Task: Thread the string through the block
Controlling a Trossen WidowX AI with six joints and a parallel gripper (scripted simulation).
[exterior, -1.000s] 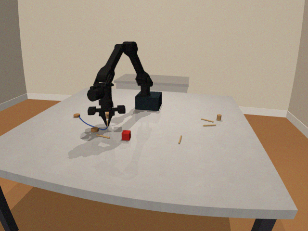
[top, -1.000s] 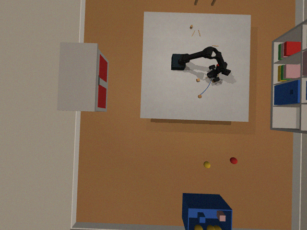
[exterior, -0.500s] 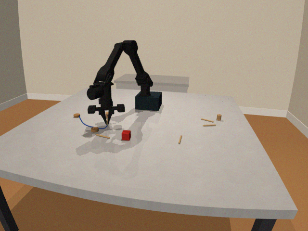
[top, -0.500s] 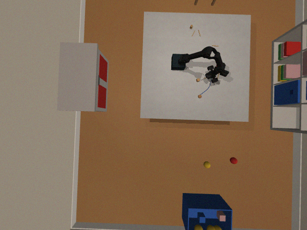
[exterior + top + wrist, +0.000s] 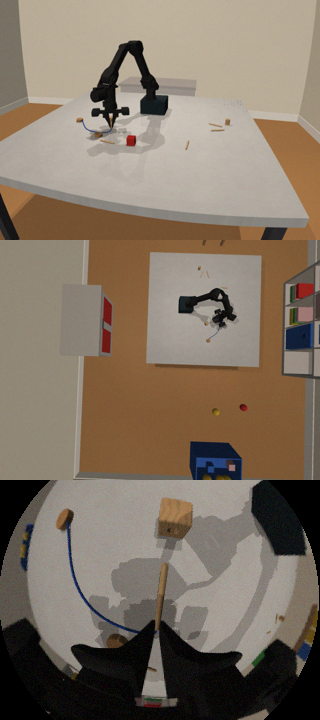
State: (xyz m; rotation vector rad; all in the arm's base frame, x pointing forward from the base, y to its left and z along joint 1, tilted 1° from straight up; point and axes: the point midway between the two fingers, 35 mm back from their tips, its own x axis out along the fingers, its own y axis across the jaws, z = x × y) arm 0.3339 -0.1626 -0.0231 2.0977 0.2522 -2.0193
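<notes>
My gripper [image 5: 111, 127] [image 5: 157, 623] is shut on the wooden stick [image 5: 161, 590] near its string end, a little above the table. The stick's free end points toward the wooden block [image 5: 206, 323] [image 5: 175, 516]. The block stands on the table, with a dark hole in the side facing the stick. A gap shows between stick tip and block in the wrist view. In the exterior view the fingers mostly hide the block. The blue string [image 5: 215, 333] [image 5: 89, 129] [image 5: 80, 590] curves slack from the round button [image 5: 208, 340] [image 5: 79, 120] [image 5: 65, 519] to the fingertips, outside the block.
A second wooden disc [image 5: 98, 134] [image 5: 116, 640] and a loose stick [image 5: 107, 141] lie near the gripper. A red cube [image 5: 131, 140] is beside them. Farther off are another stick [image 5: 187, 144], two more sticks and a small wooden cylinder [image 5: 199, 267] [image 5: 227, 121].
</notes>
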